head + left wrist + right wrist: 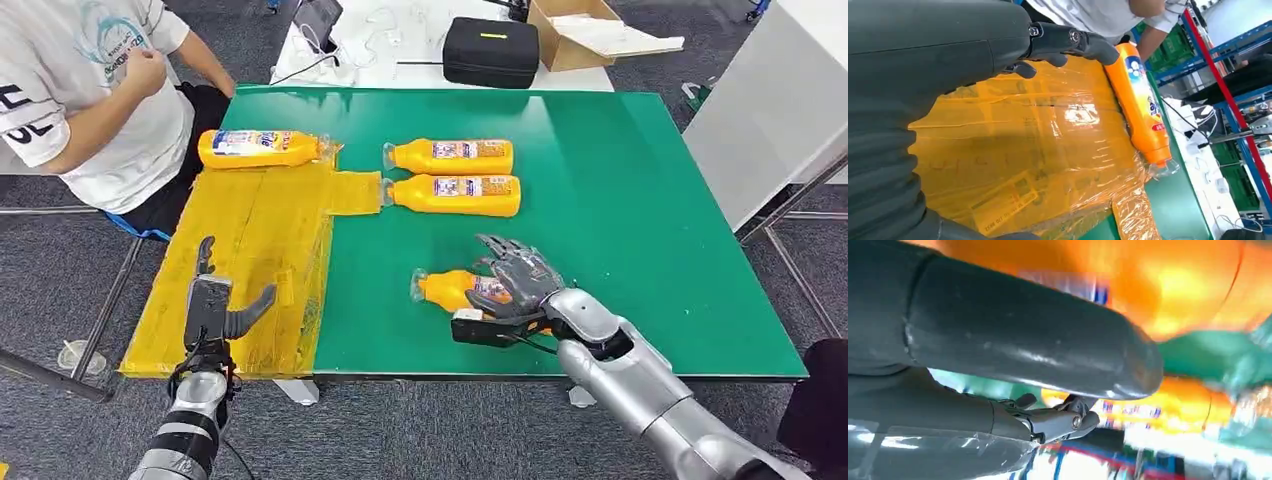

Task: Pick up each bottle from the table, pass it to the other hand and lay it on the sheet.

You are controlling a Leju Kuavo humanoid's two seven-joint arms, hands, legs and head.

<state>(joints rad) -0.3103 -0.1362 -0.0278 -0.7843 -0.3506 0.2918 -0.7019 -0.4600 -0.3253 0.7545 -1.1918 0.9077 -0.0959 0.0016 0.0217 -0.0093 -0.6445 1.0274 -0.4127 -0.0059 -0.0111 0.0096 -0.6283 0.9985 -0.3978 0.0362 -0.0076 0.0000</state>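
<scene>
From the head view I see my right hand [518, 278] hovering over the nearest bottle [452, 288], which rests on its side on the green table [640, 200] near the front edge, cap end toward the sheet. The fingers are open above the bottle's body and have no hold on it; the right wrist view is blurred and shows little more than the thumb [1028, 335] against orange plastic.

My left hand [215, 305] hovers above the yellow sheet [250, 250] near its front end, fingers apart and holding nothing.

One bottle on the sheet [260, 148] lies on its side at the sheet's far end, close to a seated person [90, 100] in a white shirt; the left wrist view shows it resting on the crinkled sheet.

Two more bottles lie side by side on the bare table just beyond the sheet's edge: a farther one [450, 156] and a closer one [455, 194], near each other and parallel.
</scene>
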